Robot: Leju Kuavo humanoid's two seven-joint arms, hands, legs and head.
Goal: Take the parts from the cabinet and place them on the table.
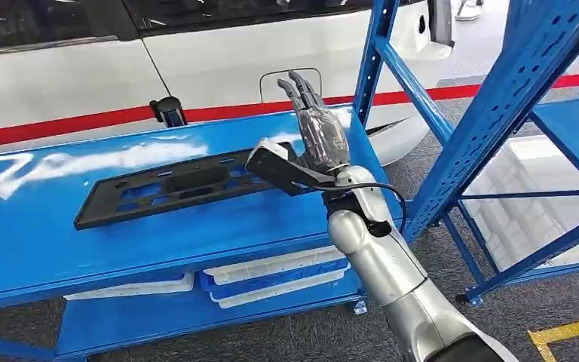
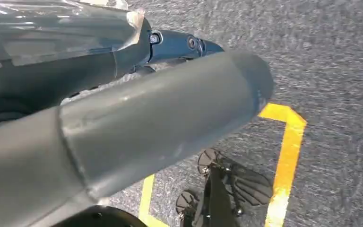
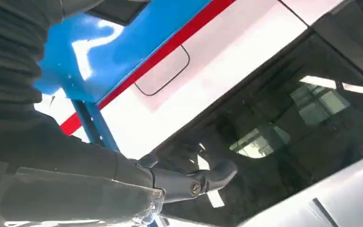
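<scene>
Part [image 1: 173, 187] on table [image 1: 38, 241], right hand [image 1: 313, 124] above.

Blue table [image 1: 60, 234], glossy top w/ white glare streaks at 9–12 o'clock. Long black plastic part [image 1: 173, 185] lies flat on it, roughly centre, running from 8 to 2 o'clock. Lower shelf [image 1: 158, 317] under the top holds white trays [image 1: 271, 275] stacked w/ a blue one, at 5 o'clock. Grey carpet floor [image 1: 513, 317] under the table, yellow tape mark [image 1: 565, 332] at 4 o'clock.
</scene>
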